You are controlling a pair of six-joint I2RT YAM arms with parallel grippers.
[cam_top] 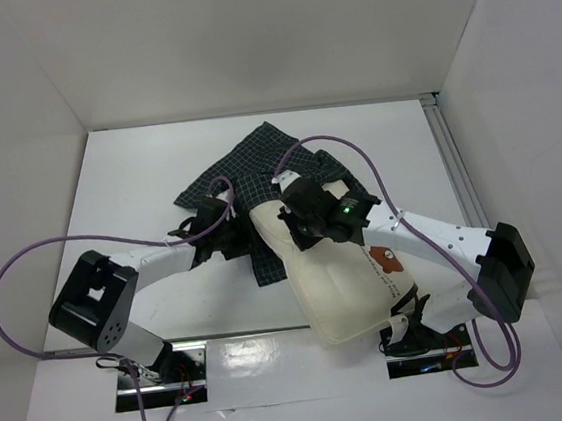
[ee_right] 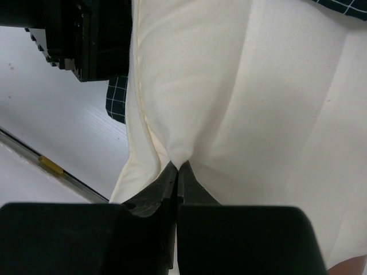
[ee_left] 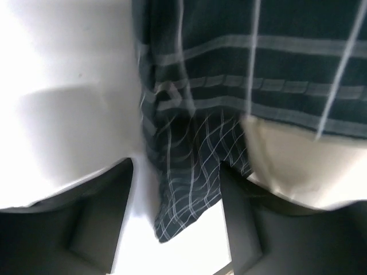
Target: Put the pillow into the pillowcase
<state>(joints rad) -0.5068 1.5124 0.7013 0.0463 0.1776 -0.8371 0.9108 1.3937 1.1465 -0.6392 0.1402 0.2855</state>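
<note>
Right fingers (ee_right: 163, 186) pinched tight on a fold of the pillow (cam_top: 344, 284), probably to push its far end into the pillowcase (cam_top: 248, 179) mouth; left fingers (ee_left: 97, 212) wide, straddling the case hem, not clamping; both lie mid-worktop (cam_top: 128, 186).

Cream pillow (cam_top: 334, 287), navy white-grid pillowcase (cam_top: 257, 176), white table (cam_top: 123, 192)

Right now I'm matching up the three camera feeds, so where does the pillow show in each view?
Top external: the pillow lies centre-right, its far end at the pillowcase.
Left wrist: the pillow is a cream patch at the right, under the pillowcase.
Right wrist: the pillow fills most of the picture, a fold pinched by the right gripper.
Shared landmark: the pillowcase, only small checked patches at left and top right in the right wrist view.
</note>
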